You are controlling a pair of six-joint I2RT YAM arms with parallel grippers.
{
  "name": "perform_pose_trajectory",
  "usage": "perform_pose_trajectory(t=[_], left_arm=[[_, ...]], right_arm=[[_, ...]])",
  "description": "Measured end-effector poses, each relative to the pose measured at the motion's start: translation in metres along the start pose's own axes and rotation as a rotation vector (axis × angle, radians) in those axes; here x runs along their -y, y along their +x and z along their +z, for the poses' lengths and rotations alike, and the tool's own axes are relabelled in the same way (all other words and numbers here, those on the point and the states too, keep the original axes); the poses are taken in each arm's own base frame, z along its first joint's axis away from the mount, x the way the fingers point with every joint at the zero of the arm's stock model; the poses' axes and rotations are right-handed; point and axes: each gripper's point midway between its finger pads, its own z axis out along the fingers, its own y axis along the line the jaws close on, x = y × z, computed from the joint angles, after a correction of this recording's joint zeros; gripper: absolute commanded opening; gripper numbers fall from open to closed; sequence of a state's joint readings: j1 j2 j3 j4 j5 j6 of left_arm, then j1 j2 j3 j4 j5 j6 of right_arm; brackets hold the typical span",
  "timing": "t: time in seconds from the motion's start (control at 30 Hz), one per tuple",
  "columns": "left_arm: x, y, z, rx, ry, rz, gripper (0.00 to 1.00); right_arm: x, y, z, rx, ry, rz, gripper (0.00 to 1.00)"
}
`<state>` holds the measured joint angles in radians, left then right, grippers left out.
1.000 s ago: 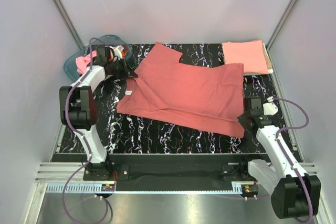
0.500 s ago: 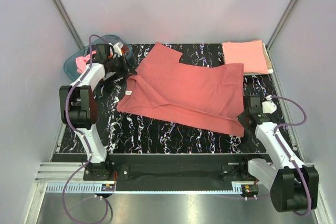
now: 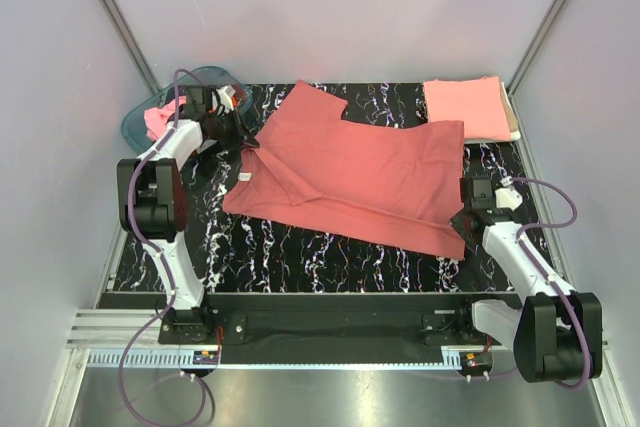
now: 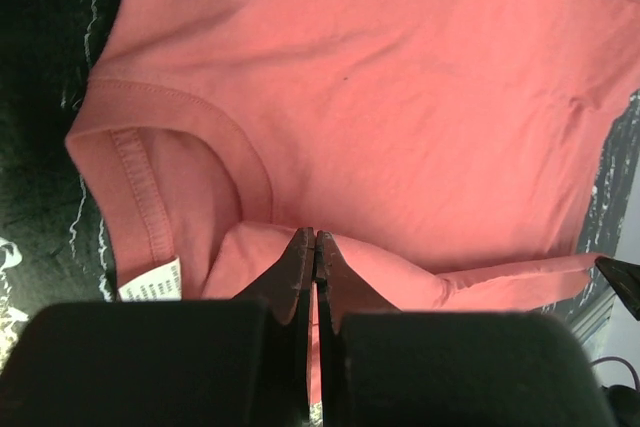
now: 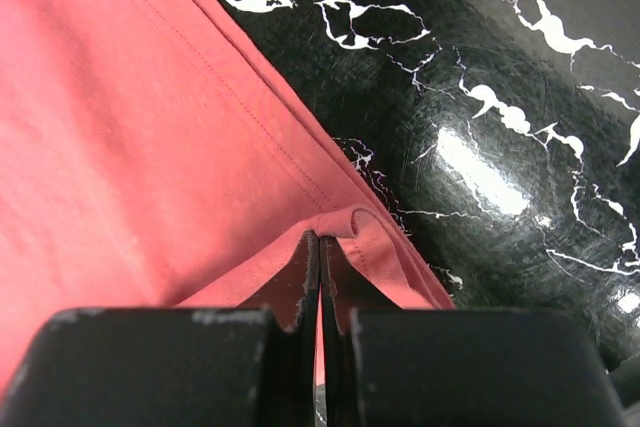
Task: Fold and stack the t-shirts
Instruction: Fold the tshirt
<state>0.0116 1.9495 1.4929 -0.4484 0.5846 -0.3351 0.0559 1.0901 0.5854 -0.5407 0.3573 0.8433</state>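
Brick-red t-shirt (image 3: 350, 177) spread mostly flat across the middle of the black marbled table (image 3: 300, 252), collar toward the left edge, hem toward the right edge. Pinched just beside the neckline, near the white neck label (image 4: 150, 282), by the left gripper (image 4: 314, 247), jaws pressed together on a raised fold of cloth. Pinched at the near hem corner by the right gripper (image 5: 320, 247), likewise closed tight on the fabric. Judged as well into this shirt's first fold: near side brought over, now being laid down. Done so far: a salmon-pink t-shirt (image 3: 465, 107) folded at the far right corner, possibly over another layer, hard to tell. Left to do: this fold, the stacking, then the pink cloth (image 3: 158, 119) in the teal tub (image 3: 135, 127) at the far left corner.
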Motion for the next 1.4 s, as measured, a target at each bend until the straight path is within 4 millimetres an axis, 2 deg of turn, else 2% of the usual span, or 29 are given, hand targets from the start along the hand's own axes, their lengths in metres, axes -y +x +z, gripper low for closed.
perform_pose_trajectory(t=[0.17,0.43,0.97,1.3,1.4], left_arm=[[-0.008,0.005,0.000,-0.017,-0.041,-0.011,0.00],[-0.012,0.001,0.000,-0.006,-0.065,0.005,0.00],[-0.015,-0.007,-0.002,-0.002,-0.088,0.006,0.00],[-0.022,-0.004,0.004,-0.020,-0.084,-0.011,0.00],[-0.022,-0.004,0.004,-0.021,-0.082,-0.012,0.00]], right_arm=[[-0.003,-0.002,0.002,0.005,-0.010,-0.031,0.00],[-0.023,-0.016,0.006,0.015,-0.040,-0.080,0.00],[-0.023,-0.001,0.030,-0.062,-0.002,-0.125,0.00],[-0.024,-0.005,0.031,-0.049,-0.009,-0.124,0.00],[-0.027,-0.009,0.031,-0.042,-0.015,-0.137,0.07]])
